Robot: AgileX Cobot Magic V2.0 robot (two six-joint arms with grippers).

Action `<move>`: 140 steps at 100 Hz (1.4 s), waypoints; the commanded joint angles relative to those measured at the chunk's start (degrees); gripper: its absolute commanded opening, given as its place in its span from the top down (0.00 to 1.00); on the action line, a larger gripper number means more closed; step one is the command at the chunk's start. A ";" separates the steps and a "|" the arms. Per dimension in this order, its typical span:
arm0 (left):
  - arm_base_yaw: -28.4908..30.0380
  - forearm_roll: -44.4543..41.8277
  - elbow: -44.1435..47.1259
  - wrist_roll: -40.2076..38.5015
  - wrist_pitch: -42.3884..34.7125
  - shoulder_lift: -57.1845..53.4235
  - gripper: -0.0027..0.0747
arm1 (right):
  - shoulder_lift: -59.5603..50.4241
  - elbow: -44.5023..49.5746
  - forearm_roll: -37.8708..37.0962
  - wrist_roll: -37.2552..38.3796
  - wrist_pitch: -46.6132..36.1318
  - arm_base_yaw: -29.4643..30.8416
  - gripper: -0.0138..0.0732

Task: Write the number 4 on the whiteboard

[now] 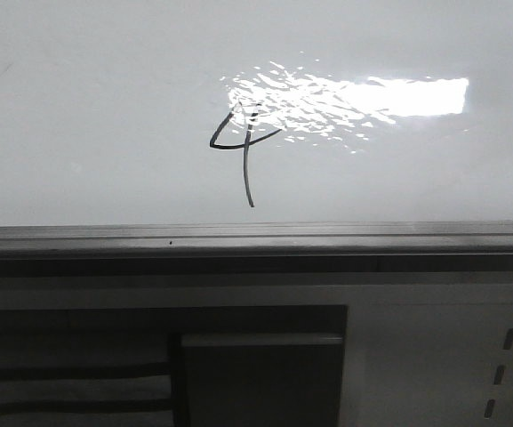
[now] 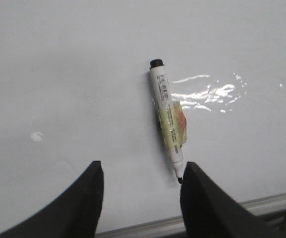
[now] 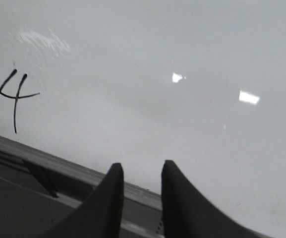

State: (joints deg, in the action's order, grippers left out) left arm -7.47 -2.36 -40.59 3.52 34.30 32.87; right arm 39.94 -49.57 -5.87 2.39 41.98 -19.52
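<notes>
The number 4 [image 1: 244, 147] is drawn in thin black strokes on the whiteboard [image 1: 105, 107], beside a bright rippled reflection; it also shows in the right wrist view as the number 4 [image 3: 15, 95]. A white marker [image 2: 168, 116] with a yellow-orange label lies uncapped against the whiteboard [image 2: 58, 74]. My left gripper [image 2: 142, 168] is open just short of the marker, whose black tip sits right by one fingertip [image 2: 188, 168]. My right gripper [image 3: 141, 167] is open a little and holds nothing, over the board's lower edge, well off to the side of the 4. Neither gripper appears in the front view.
A grey metal ledge [image 1: 256, 233] runs along the board's lower edge, also seen as the ledge [image 3: 58, 163]. Below it are a white panel with slots [image 1: 443, 356] and a dark recess with a grey block [image 1: 260, 378].
</notes>
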 commanded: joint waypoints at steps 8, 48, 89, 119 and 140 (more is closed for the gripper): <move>0.01 1.00 5.69 -1.57 -15.34 -5.33 0.77 | -6.93 5.81 -0.46 0.09 -13.99 0.25 0.90; 0.01 8.15 15.01 -1.57 -26.52 -6.91 0.99 | -13.12 15.08 -2.51 -0.04 -16.88 0.25 0.92; 0.04 8.15 17.51 -1.57 -27.04 -10.90 0.99 | -13.12 16.05 -2.51 -0.04 -16.76 0.25 0.92; 3.11 4.67 29.28 -1.57 -28.38 -28.41 0.99 | -13.12 16.05 -2.51 -0.04 -16.84 0.25 0.92; 4.11 4.29 36.39 -1.57 -36.42 -31.63 0.99 | -13.12 16.05 -2.51 -0.04 -16.84 0.25 0.92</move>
State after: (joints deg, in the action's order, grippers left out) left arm -3.54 2.21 -4.67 2.50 7.52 1.15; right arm 26.59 -32.10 -7.49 2.65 29.33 -19.52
